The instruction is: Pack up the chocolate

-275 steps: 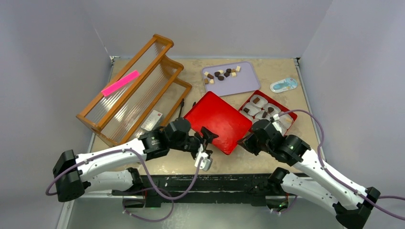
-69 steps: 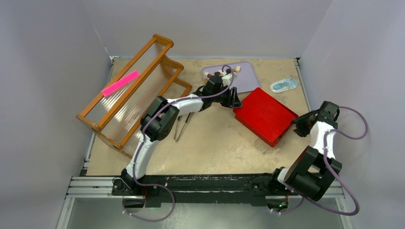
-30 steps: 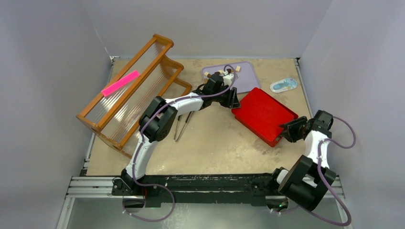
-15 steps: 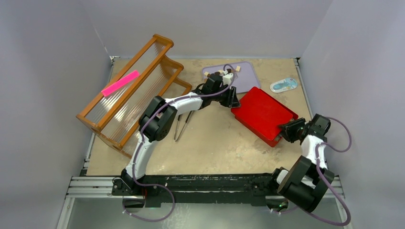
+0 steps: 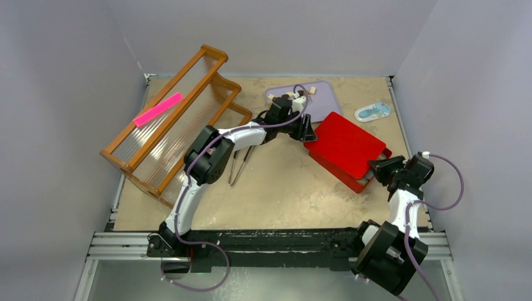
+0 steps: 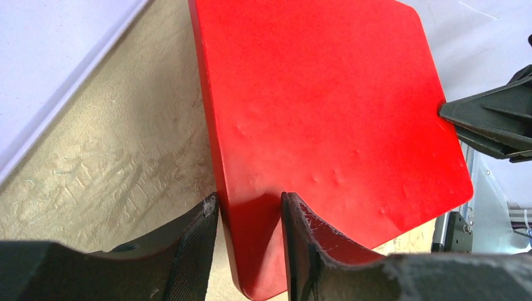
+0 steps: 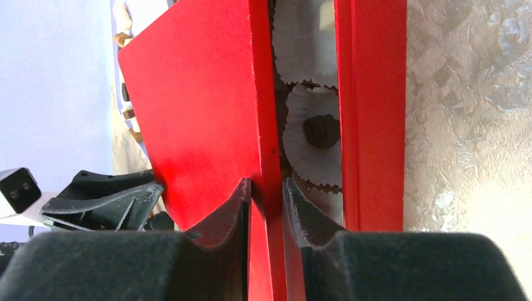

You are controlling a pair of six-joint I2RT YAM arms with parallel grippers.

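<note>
The flat red lid [image 5: 346,145] lies tilted over the red box [image 5: 380,160], its near right side raised. My left gripper [image 5: 308,130] is shut on the lid's far left corner [image 6: 248,216]. My right gripper [image 5: 375,170] is shut on the lid's rim [image 7: 266,188] at the near right. Through the gap under the lid, a dark chocolate [image 7: 321,130] sits in a white paper cup inside the box [image 7: 371,125]. More chocolate pieces [image 5: 295,97] lie on the lilac tray [image 5: 323,111], partly hidden by my left arm.
A wooden rack [image 5: 172,122] with a pink strip [image 5: 157,108] on it stands at the left. Metal tweezers [image 5: 237,164] lie on the table beside the left arm. A blue and white packet [image 5: 372,111] lies at the far right.
My right gripper has slid along the box's near right side and shut on the lid's rim. The lid's right side has lifted off the box. The left gripper has kept its hold.
</note>
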